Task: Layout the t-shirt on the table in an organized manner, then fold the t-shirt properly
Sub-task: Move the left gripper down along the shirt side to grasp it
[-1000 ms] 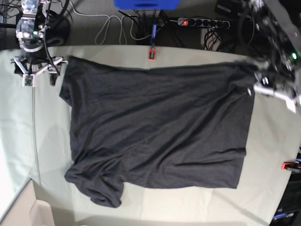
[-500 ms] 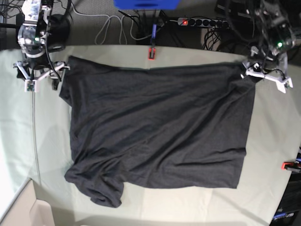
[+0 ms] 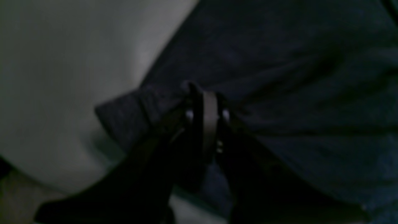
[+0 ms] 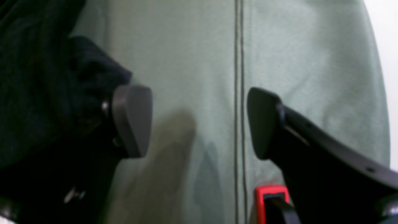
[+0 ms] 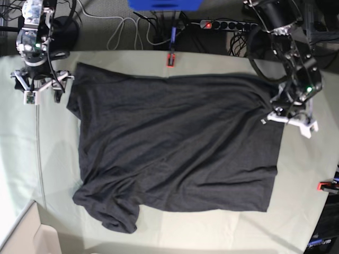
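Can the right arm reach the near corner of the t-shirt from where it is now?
Probably yes. The right gripper is open over bare table, and the t-shirt edge lies just beside one finger. Nothing stands between them.

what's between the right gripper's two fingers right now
Only bare table cloth with a dark seam line, in the right wrist view. The right gripper is open; the t-shirt lies just outside one finger.

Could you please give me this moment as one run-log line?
t-shirt: spread on table | left gripper: shut on t-shirt edge | right gripper: open, empty
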